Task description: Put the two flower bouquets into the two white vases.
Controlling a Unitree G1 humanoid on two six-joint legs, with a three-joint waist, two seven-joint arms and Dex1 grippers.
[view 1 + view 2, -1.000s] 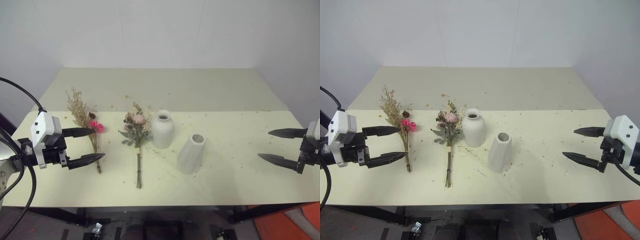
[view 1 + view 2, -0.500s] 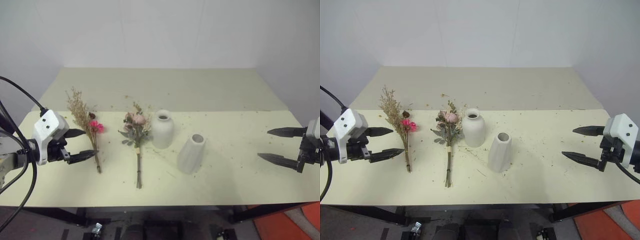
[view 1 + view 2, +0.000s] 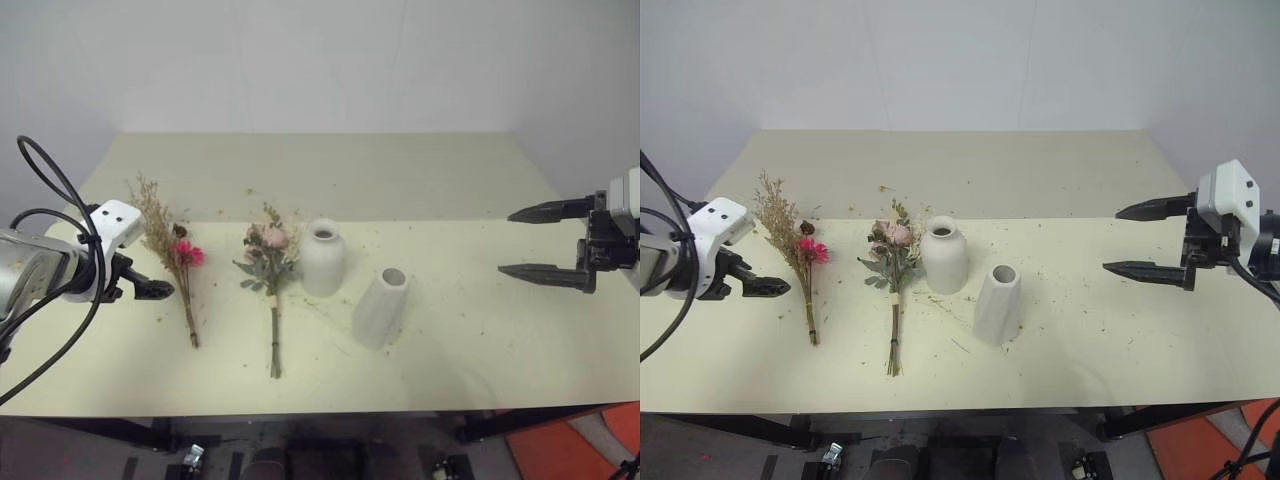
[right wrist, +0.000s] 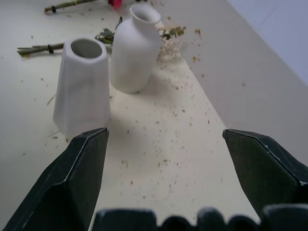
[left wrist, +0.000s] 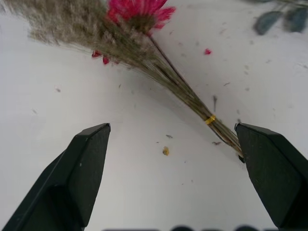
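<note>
Dried beige flowers (image 3: 172,262) lie on the table (image 3: 450,340) just beside the left gripper (image 5: 173,178), stems pointing toward the robot, and its fingers are wide apart above them, holding nothing.

The left hand (image 5: 171,180) was at the left side of the scene, tipped downward, with its two black fingers (image 5: 84,166) spread wide apart and nothing between them. The right hand (image 3: 540,241) was at the right side, held higher, pointing toward the left. Its fingers were wide apart too, and empty.
</note>
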